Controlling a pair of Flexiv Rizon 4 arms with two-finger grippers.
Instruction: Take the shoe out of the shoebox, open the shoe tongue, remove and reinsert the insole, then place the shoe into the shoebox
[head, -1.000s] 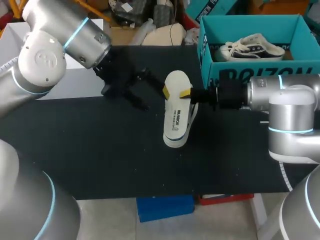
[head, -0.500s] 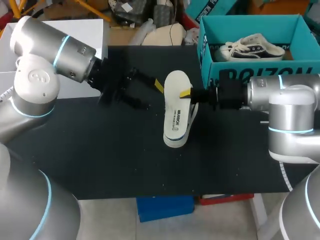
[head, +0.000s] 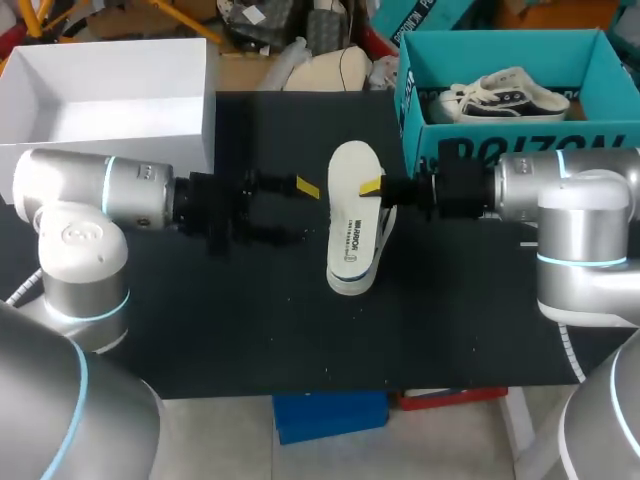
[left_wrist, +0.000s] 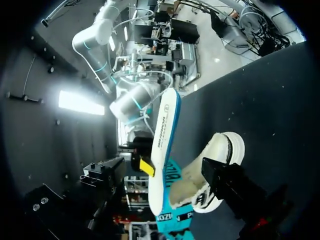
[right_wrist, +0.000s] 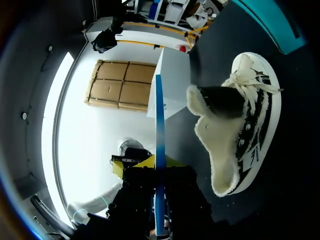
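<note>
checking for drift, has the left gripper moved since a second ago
Yes. The left gripper dropped away from the white box, toward the near edge of the table.

From my console this reads as a robotics lab or test workshop: my left arm (head: 95, 195) and right arm (head: 575, 195), both heavy grey machines with glowing blue rings at the joints, come in over one black-covered table (head: 250, 325). It is laid out as a trial station, with a teal shoebox (head: 500, 150) and an open white box (head: 110, 95) at its far corners
</note>
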